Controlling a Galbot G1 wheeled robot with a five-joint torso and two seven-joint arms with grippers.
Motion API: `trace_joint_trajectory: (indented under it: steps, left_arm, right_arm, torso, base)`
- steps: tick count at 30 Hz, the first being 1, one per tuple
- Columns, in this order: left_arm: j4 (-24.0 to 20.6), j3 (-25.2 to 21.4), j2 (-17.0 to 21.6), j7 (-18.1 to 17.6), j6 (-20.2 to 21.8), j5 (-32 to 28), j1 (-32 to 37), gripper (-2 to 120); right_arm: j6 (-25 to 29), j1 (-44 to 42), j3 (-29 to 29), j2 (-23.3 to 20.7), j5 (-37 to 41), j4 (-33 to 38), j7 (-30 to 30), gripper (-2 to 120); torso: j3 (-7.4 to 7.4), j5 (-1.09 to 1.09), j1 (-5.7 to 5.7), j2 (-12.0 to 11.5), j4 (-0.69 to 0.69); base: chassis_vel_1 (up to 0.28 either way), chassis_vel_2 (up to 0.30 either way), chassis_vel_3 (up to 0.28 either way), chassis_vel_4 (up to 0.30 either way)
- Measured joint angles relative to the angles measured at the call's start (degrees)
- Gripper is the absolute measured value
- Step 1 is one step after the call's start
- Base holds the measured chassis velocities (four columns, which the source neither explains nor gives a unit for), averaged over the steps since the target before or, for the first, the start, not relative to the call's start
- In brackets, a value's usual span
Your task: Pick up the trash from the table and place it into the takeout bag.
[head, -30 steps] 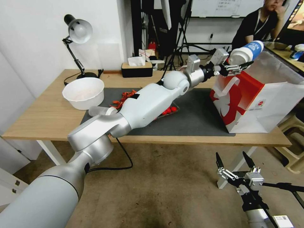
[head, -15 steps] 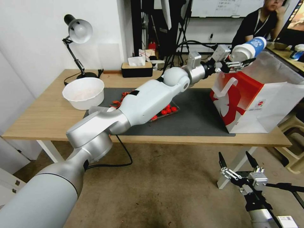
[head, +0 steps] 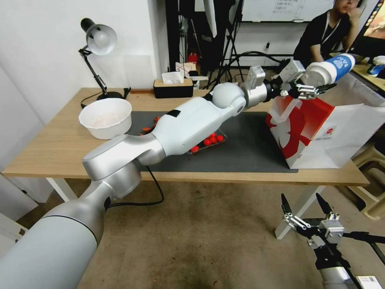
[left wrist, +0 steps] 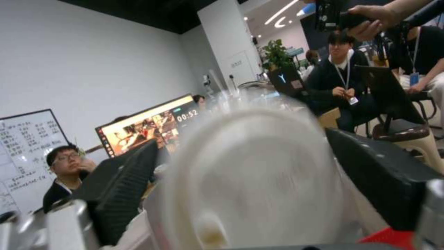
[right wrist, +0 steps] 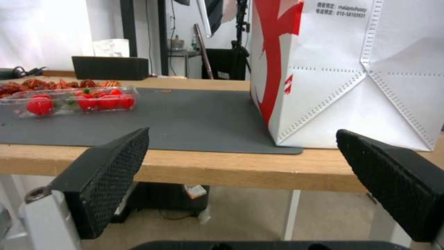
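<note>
Since earlier frames, left gripper (head: 311, 86) carried blue-white lidded paper cup (head: 329, 72) rightward, over mouth of takeout bag (head: 321, 128) on table (head: 60, 148). Jaws were opening around cup, which lay tilted. Right gripper (head: 305, 208) hung low before table edge, fingers spread, empty. Risk, judged: release too near bag rim could tip cup outside; tilt might leak dregs.

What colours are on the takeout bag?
Red and white on the takeout bag, clearest in the head view.
</note>
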Motion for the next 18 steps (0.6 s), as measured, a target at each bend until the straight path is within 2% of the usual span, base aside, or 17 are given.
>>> trace_joint_trajectory:
  steps: [5,11,12,14,15,18]
  left_arm:
    - [-0.1,-0.1,0.0,-0.3,0.2,-0.1,-0.3,100]
    - [-0.4,-0.6,0.0,-0.6,0.2,-0.1,-0.1,100]
    - [-0.6,-1.0,0.0,-1.3,0.3,-0.1,0.1,100]
    - [-1.7,-1.4,0.0,-6.5,0.3,0.6,0.8,100]
    - [-1.7,-1.4,0.0,-6.5,0.3,0.6,0.8,100]
    - [-4.3,-1.8,0.0,-11.6,0.7,1.6,2.3,100]
  right_arm:
    - [0.0,-0.1,0.0,0.1,0.0,0.2,-0.3,100]
    - [0.0,-0.1,-0.2,0.3,0.0,0.2,-0.6,100]
    - [0.0,-0.1,-0.4,0.3,0.0,0.1,-0.6,100]
    - [0.0,0.1,-0.8,0.5,-0.3,0.1,-0.6,100]
    - [0.0,0.1,-0.8,0.5,-0.3,0.1,-0.6,100]
    - [-0.1,0.3,-1.4,0.6,-0.6,-0.1,-0.6,100]
  torso:
    - [0.0,0.0,0.0,0.0,0.0]
    - [0.0,0.0,0.0,0.0,0.0]
    - [0.0,0.0,0.0,0.0,0.0]
    - [0.0,0.0,0.0,0.0,0.0]
    - [0.0,0.0,0.0,0.0,0.0]
    - [0.0,0.0,0.0,0.0,0.0]
  base:
    - [0.0,0.0,0.0,0.0]
    - [0.0,0.0,0.0,0.0]
    - [0.0,0.0,0.0,0.0]
    - [0.0,0.0,0.0,0.0]
    - [0.0,0.0,0.0,0.0]
    - [0.0,0.0,0.0,0.0]
